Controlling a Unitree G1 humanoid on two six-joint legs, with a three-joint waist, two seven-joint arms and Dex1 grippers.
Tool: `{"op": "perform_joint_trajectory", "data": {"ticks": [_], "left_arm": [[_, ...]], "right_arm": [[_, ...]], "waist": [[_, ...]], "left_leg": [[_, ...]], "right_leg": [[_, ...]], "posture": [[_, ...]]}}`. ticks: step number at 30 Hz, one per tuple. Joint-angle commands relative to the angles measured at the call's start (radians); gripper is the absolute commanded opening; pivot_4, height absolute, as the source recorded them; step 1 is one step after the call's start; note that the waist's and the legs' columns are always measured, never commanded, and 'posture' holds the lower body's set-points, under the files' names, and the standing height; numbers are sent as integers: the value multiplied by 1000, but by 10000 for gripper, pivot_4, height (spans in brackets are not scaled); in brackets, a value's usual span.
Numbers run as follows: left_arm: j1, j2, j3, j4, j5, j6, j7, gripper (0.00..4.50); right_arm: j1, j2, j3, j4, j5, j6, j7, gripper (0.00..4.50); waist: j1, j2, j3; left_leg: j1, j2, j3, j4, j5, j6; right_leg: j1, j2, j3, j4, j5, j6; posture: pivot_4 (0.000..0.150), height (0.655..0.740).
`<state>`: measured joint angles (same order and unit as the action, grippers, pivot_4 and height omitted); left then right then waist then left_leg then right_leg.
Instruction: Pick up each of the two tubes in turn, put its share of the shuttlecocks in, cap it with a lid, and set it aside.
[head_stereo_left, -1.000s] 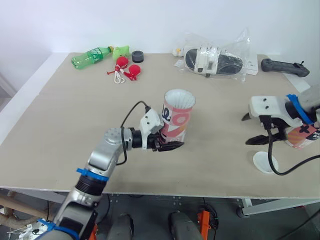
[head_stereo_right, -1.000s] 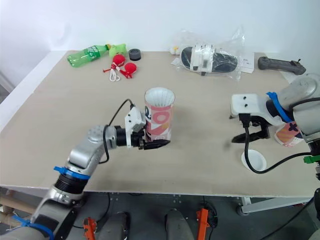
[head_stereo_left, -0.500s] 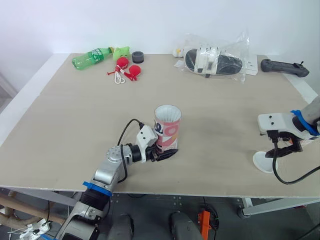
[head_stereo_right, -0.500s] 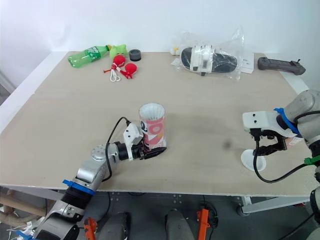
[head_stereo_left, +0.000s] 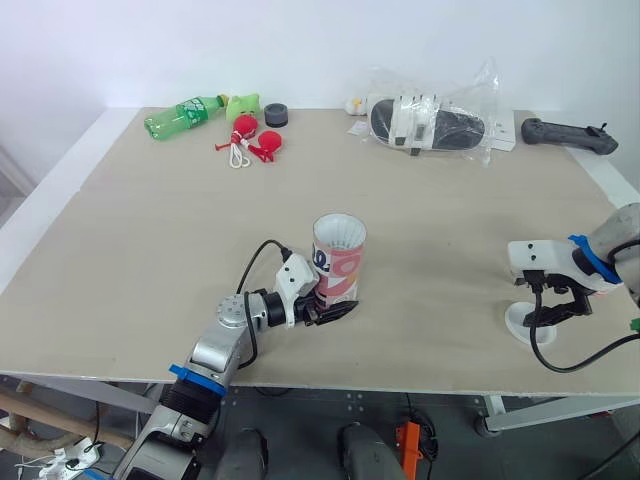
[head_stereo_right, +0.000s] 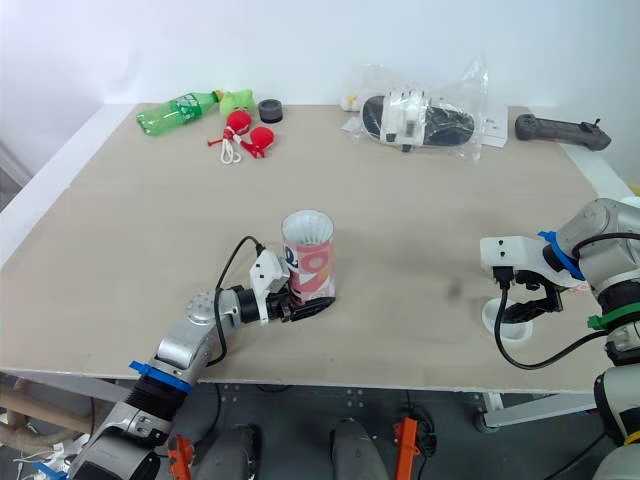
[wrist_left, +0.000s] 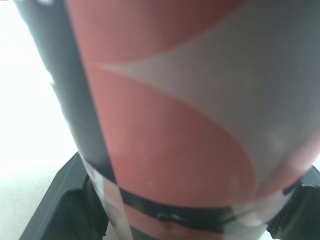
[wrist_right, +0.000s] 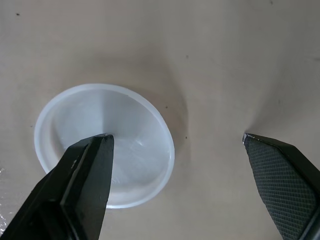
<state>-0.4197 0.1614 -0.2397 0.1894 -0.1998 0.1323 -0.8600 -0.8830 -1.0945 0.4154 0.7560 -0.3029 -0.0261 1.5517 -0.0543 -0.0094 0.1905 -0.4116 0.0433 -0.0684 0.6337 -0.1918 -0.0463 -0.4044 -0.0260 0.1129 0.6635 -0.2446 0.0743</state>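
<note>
A pink, white and black tube (head_stereo_left: 338, 262) stands upright near the table's front edge, its open top showing white inside. My left gripper (head_stereo_left: 333, 303) is shut on the tube's lower part; in the left wrist view the tube wall (wrist_left: 170, 115) sits right between the jaws. At the right, a white round lid (wrist_right: 102, 145) lies flat on the table. My right gripper (wrist_right: 176, 137) hangs open just above it, with one finger over the lid's middle and the other over bare table. From the head, the lid (head_stereo_left: 520, 321) shows partly under my right gripper (head_stereo_left: 550, 314).
Along the back edge lie a green bottle (head_stereo_left: 183, 110), red toys with a cord (head_stereo_left: 250, 136), a black cap (head_stereo_left: 276, 113), a clear bag holding a slipper (head_stereo_left: 430, 120) and a black controller (head_stereo_left: 565, 133). The table's front edge (head_stereo_left: 350, 385) runs close to the tube.
My left gripper lowered the tube to the table. My right gripper came down from above the table to sit open over the lid.
</note>
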Motion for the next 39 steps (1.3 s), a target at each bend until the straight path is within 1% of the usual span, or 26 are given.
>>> {"op": "perform_joint_trajectory", "data": {"ticks": [1, 4, 7, 8, 12, 14, 15, 20, 22, 24, 28, 31, 33, 36, 39], "left_arm": [[1, -4, 2, -22, -6, -22, 0, 31486], [1, -2, 3, -24, -5, -23, 1, 31486], [0, -2, 3, -23, -5, -26, 1, 31486], [0, -2, 3, -22, -5, -26, 1, 31486], [-7, -1, 3, -19, -5, -26, 0, 31486], [-8, 0, 3, -18, -4, -26, -1, 31486], [-7, 1, 3, -18, -4, -26, -1, 31486], [-3, -1, -4, -18, -1, -27, -3, 31486], [-4, -3, -7, -12, 0, -29, -5, 31486], [-10, -4, -8, 1, 2, -35, -8, 31486], [-33, -2, -15, 47, 18, -63, -19, 31486], [-47, 3, -24, 87, 42, -98, -20, 31486], [-53, -1, -21, 107, 41, -112, -21, 31486], [-60, 9, -31, 148, 68, -147, -23, 31486], [-68, 14, -32, 174, 72, -162, -26, 31486]], "right_arm": [[-14, 10, -11, 31, -19, -7, 10, 31964], [-19, 16, -10, 48, -23, -7, 14, 19507], [-21, 19, -10, 58, -27, -9, 19, 3998], [-21, 20, -11, 60, -28, -9, 19, 493], [-20, 21, -25, 57, -12, -9, 37, 493], [-28, 19, -40, 32, 17, -4, 56, 493], [-37, 11, -39, 0, 54, 10, 61, 493], [-148, -32, -15, -269, 388, 240, 63, 493], [-234, -27, -14, -354, 533, 346, 63, 493], [-349, 20, -21, -378, 614, 399, 63, 493], [-488, 97, 12, -369, 678, 439, 63, 493], [-565, 167, 41, -350, 686, 439, 63, 493], [-601, 199, 64, -342, 691, 438, 63, 493], [-614, 190, 113, -337, 705, 415, 63, 493], [-634, 208, 180, -343, 702, 399, 63, 493]], "waist": [[-1, -1, 0], [-3, -1, 0], [-6, -1, 0], [-7, -1, 0], [-14, -1, 0], [-16, -1, 0], [-18, -1, 0], [-36, 2, 1], [-37, 2, 1], [-40, 2, 1], [-35, 0, 1], [-30, 0, 1], [-28, 0, 1], [-22, 0, 1], [-22, 0, 1]], "left_leg": [[1, 0, 0, 0, 0, 0], [5, 0, 0, 0, 0, -1], [5, 0, 0, 0, 4, -6], [5, 0, 0, 0, 5, -8], [5, 0, 0, 0, 6, -9], [4, 0, 0, 0, 6, -9], [4, 0, 0, 0, 6, -9], [5, 0, 1, -6, 6, -9], [5, -1, 1, -8, 6, -10], [5, -1, 1, -10, 6, -10], [4, 0, 1, -12, 6, -10], [3, 0, 1, -11, 5, -10], [3, 0, 1, -12, 5, -10], [3, 0, 1, -13, 5, -10], [3, 0, 1, -13, 5, -10]], "right_leg": [[1, 0, 0, 0, 0, 0], [4, 0, 0, 0, 1, 0], [4, 0, 1, 0, 1, -3], [4, 0, 1, 0, 2, -3], [4, 0, 1, 0, 2, -3], [4, 0, 1, 0, 3, -2], [4, 0, 2, 0, 3, 0], [1, 0, 4, 0, 4, 1], [-1, 1, 5, 0, 4, 1], [-2, 1, 5, 0, 3, 1], [-2, 1, 4, 0, 1, 0], [-3, 0, 3, 0, 0, 0], [-3, 0, 3, 0, 0, 0], [-4, 1, 3, 0, 0, -1], [-4, 1, 2, 0, 0, -1]], "posture": [[1500, 7400], [1500, 7400], [1500, 7400], [1500, 7400], [1500, 7400], [1500, 7400], [1500, 7400], [1500, 7400], [1500, 7400], [1500, 7400], [1500, 7400], [1500, 7400], [1500, 7400], [1500, 7400], [1500, 7400]]}}
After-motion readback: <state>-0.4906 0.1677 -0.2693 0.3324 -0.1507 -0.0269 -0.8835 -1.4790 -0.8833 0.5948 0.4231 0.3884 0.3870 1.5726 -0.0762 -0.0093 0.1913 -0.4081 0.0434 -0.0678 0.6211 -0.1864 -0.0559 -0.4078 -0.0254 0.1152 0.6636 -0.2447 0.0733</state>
